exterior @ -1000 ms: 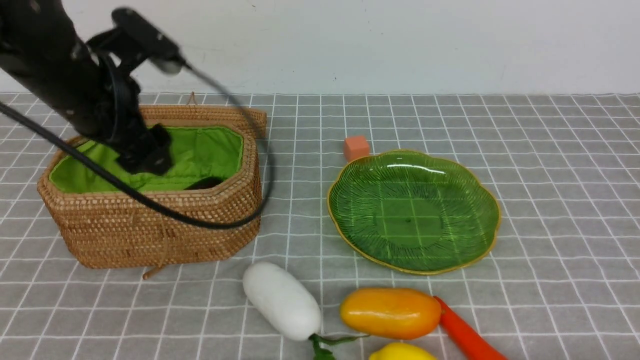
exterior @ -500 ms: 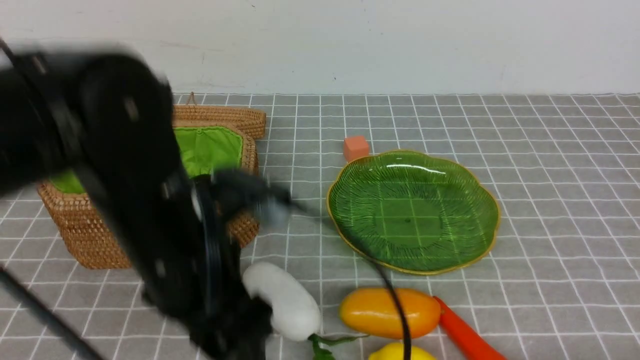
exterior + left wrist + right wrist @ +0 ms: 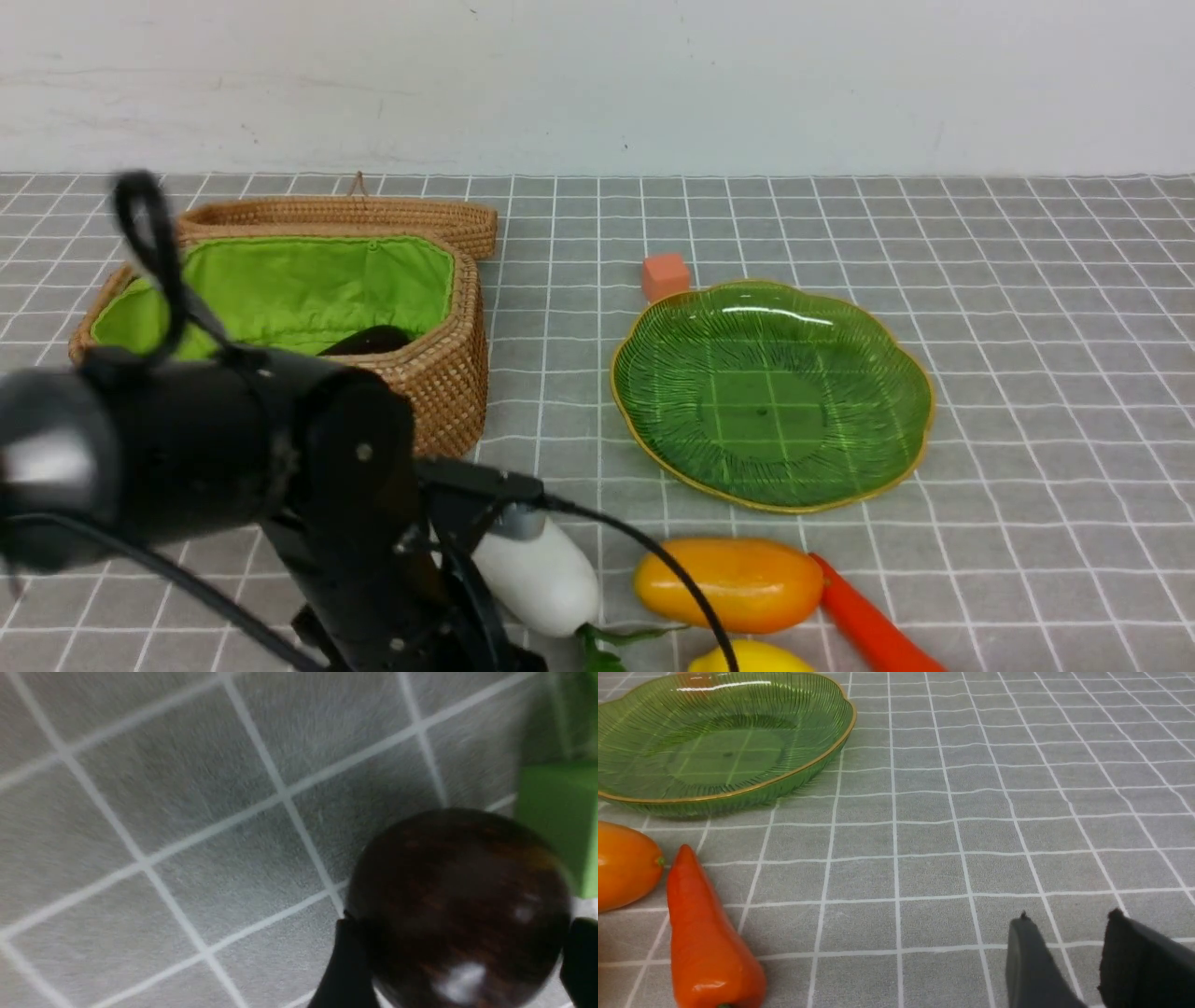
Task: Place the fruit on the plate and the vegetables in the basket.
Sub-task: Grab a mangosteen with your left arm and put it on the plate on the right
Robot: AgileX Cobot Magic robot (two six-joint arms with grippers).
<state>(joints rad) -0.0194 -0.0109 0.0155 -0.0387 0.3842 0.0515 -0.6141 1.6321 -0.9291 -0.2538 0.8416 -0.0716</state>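
My left gripper [image 3: 462,933] hangs low over the cloth and is open. Its dark fingers [image 3: 348,966] straddle the small dark maroon ball [image 3: 460,891], and a thin sliver of cloth shows beside one finger. In the front view the left arm [image 3: 280,485] hides that ball. The white radish [image 3: 546,579], the mango [image 3: 728,583], the carrot [image 3: 868,625] and the lemon [image 3: 747,658] lie along the front edge. The eggplant [image 3: 373,341] lies in the basket [image 3: 439,373]. The green plate [image 3: 887,448] holds nothing. My right gripper [image 3: 1069,915] is open over bare cloth, to the right of the carrot [image 3: 707,942].
A small orange cube [image 3: 665,275] stands just behind the plate. The wicker lid [image 3: 373,217] leans behind the basket. A blurred green block-like shape [image 3: 556,812] sits next to the ball. The left arm's cable [image 3: 653,560] crosses in front of the mango.
My left arm has swung from over the basket down to the table's front left, beside the radish. The eggplant stays in the basket. The fruit, carrot and plate have not moved.
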